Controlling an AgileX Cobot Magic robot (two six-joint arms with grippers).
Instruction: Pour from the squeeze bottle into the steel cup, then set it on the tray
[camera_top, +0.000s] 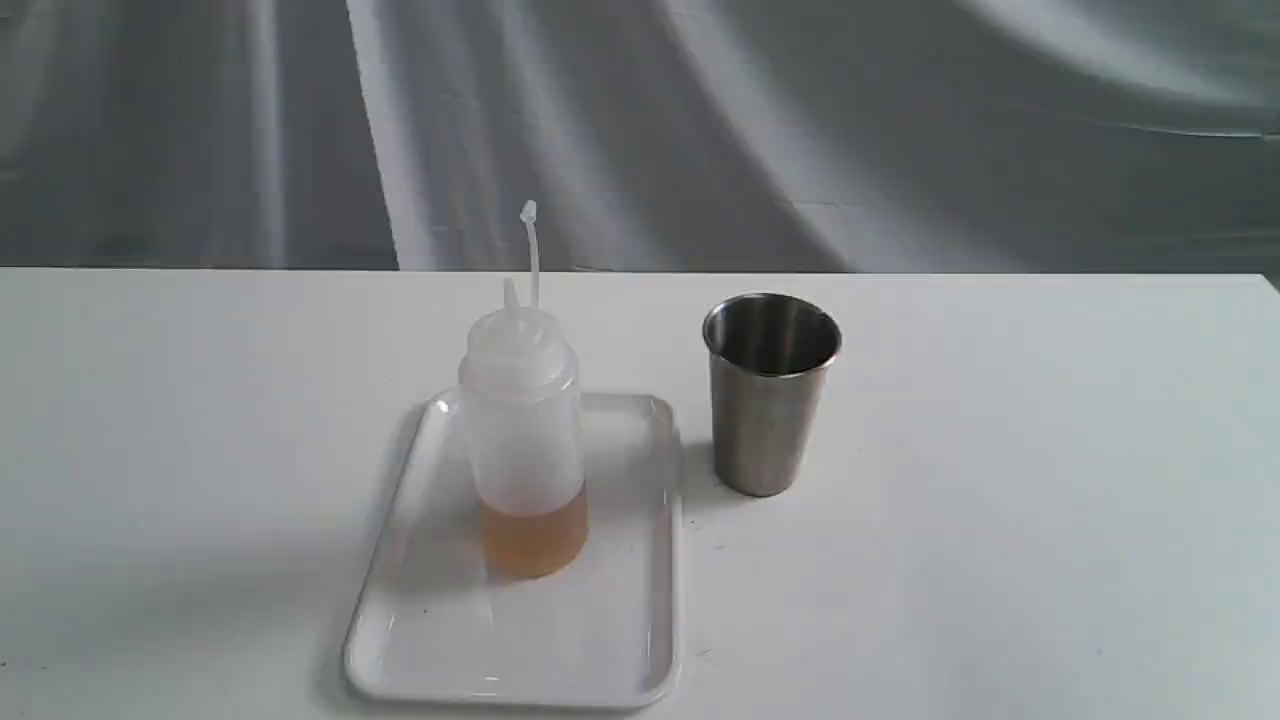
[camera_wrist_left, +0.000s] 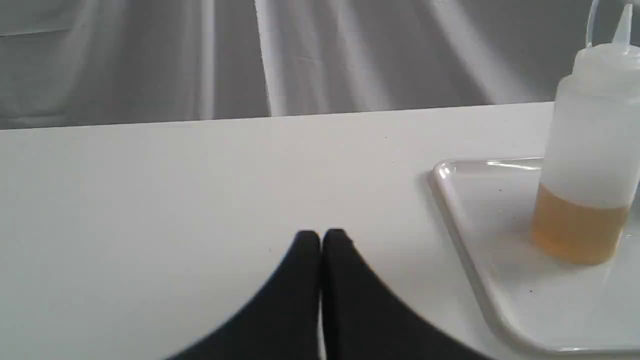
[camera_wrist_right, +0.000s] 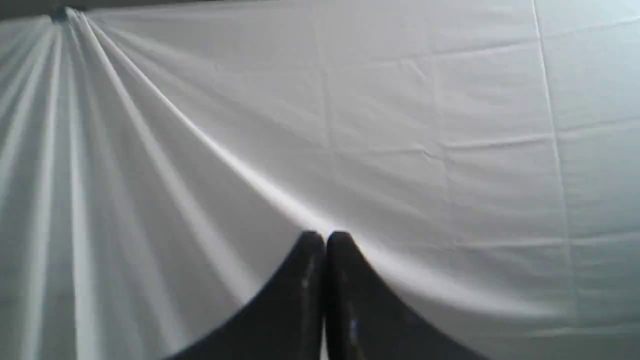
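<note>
The squeeze bottle stands upright on the white tray, amber liquid filling its bottom part, tip cap dangling above the nozzle. To the right of the tray, on the table, stands the steel cup, upright. Neither gripper shows in the exterior view. In the left wrist view my left gripper is shut and empty, well above the bare table, with the tray's rim and the bottle off to one side. My right gripper is shut, empty, facing only the cloth backdrop.
The white table ends at a far edge in front of a creased grey-white cloth backdrop. The table's right corner shows at the far right.
</note>
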